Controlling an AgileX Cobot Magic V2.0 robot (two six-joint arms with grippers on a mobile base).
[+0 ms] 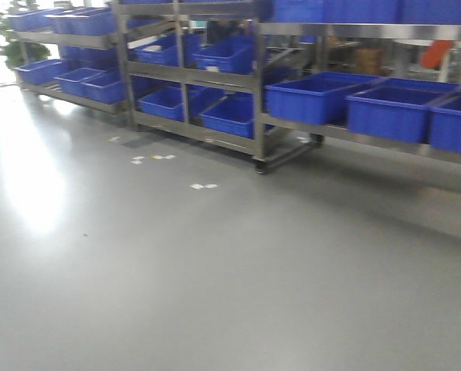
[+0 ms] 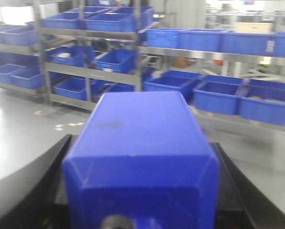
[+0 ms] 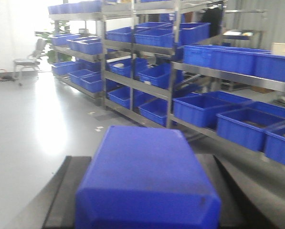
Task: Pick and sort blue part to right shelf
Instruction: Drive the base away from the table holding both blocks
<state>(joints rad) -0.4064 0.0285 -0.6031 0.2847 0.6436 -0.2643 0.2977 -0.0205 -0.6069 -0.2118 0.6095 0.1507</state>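
Note:
In the left wrist view a blue part (image 2: 140, 162), a boxy plastic piece with bevelled edges, fills the space between black fingers (image 2: 44, 181) of my left gripper (image 2: 142, 141), which is shut on it. My right gripper (image 3: 142, 157) is likewise shut on a blue part (image 3: 144, 186), with a black finger (image 3: 63, 191) against each side. The right shelf (image 1: 332, 131), a stainless-steel rack carrying large blue bins (image 1: 311, 97), stands ahead to the right across the grey floor. Neither gripper shows in the front view.
Further steel racks (image 1: 188, 77) with blue bins (image 1: 226, 54) line the back and left. White scraps (image 1: 203, 186) lie on the grey floor (image 1: 176, 270). One rack stands on a caster (image 1: 259, 166). A chair (image 3: 27, 59) stands far left.

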